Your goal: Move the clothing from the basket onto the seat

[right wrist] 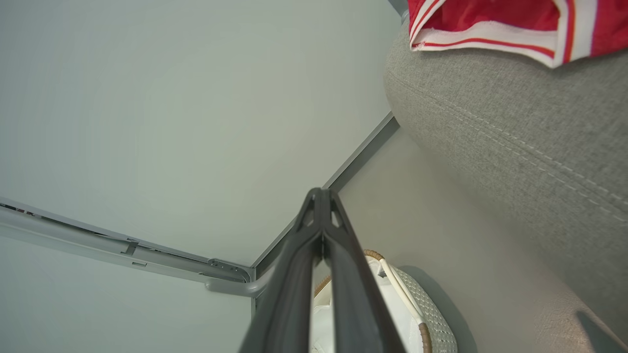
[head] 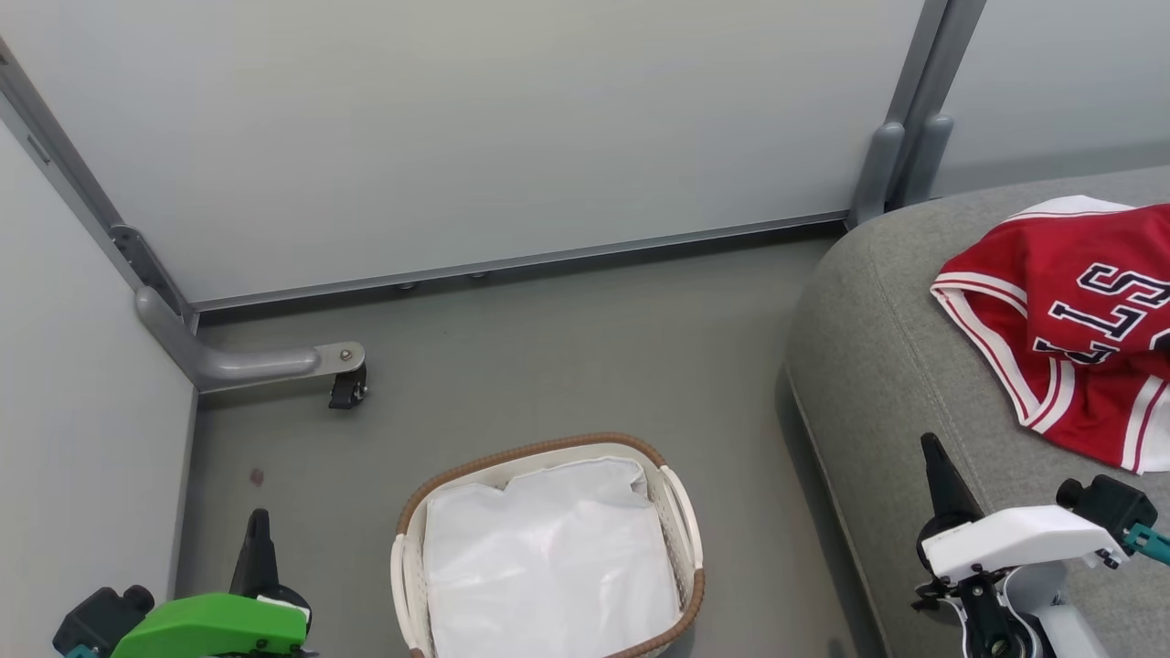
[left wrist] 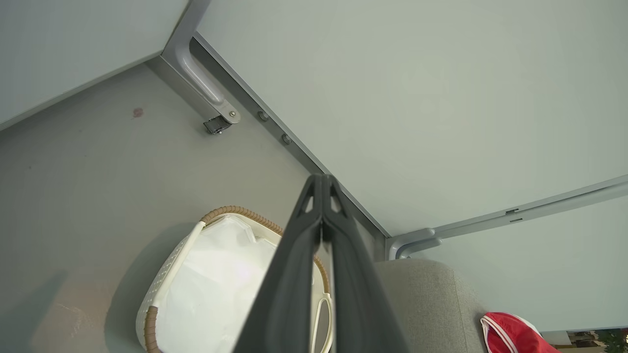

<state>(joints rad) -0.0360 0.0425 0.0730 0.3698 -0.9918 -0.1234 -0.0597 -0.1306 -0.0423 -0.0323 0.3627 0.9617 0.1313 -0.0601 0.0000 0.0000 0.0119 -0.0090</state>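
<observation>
The red clothing [head: 1079,329] with striped trim and black lettering lies spread on the grey seat [head: 877,366] at the right; its edge also shows as clothing [left wrist: 510,336] and clothing [right wrist: 490,22]. The white basket [head: 681,512] with a brown rim stands on the floor at bottom centre, holding just its white liner [head: 548,557]. My left gripper [head: 259,521] is shut and empty, left of the basket. My right gripper [head: 932,448] is shut and empty over the seat's front, below the clothing. In the wrist views each pair of fingers is pressed together, left gripper [left wrist: 321,179], right gripper [right wrist: 321,191].
Pale partition walls [head: 457,137] close off the back and left. A grey bracket with a black caster [head: 347,388] juts onto the grey floor [head: 567,356] at back left. Another panel foot [head: 891,169] stands behind the seat's corner.
</observation>
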